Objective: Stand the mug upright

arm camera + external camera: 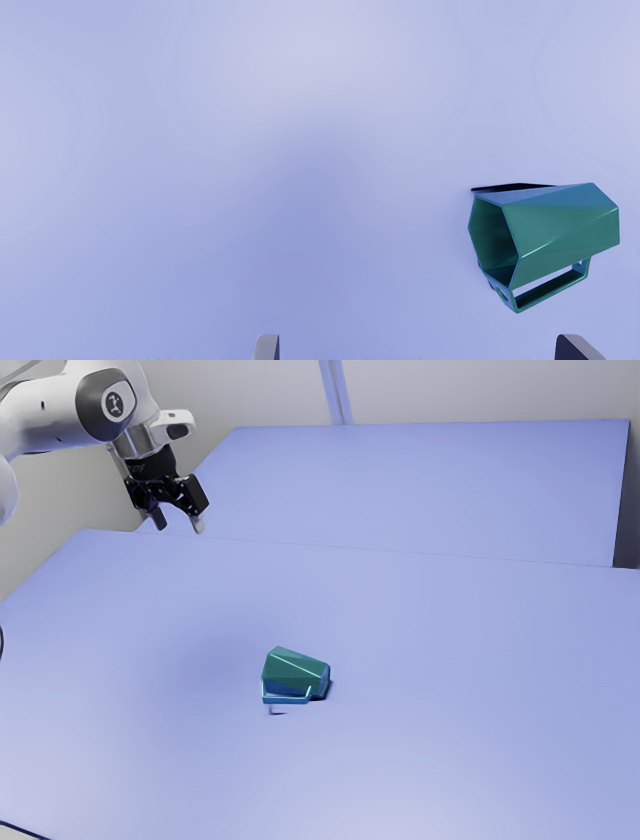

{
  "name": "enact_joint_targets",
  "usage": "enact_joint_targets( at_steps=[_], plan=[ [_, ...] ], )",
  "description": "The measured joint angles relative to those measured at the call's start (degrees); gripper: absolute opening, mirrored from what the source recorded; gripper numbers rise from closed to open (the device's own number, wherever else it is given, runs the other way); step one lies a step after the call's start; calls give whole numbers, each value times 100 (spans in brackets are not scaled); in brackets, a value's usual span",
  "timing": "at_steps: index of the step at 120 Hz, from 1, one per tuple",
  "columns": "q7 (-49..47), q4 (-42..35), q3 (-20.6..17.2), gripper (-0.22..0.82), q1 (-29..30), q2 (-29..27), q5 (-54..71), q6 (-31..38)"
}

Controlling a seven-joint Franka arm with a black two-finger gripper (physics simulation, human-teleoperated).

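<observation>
The blue table (460, 690) bears a teal mug (294, 674) lying on its side.

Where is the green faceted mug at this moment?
The green faceted mug lies on its side on the blue table, lower than the black claw and nearer the exterior view's right.

Near the centre of the exterior view, the mug (296, 672) had smooth, glossy facets — plastic or metal, it was hard to tell. The table (450, 660) beneath looked smooth, faintly satiny; at upper left, the arm's shell (45, 420) resembled smooth plastic.
</observation>
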Motion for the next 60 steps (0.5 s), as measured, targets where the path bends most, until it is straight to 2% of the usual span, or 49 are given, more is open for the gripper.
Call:
enact_joint_targets(
  at_steps=[35,60],
  plan=[
    [-29,-33,0,60,-10,-30,-21,-19],
    [-54,-779,39,60,10,-242,-750,-11]
  ],
)
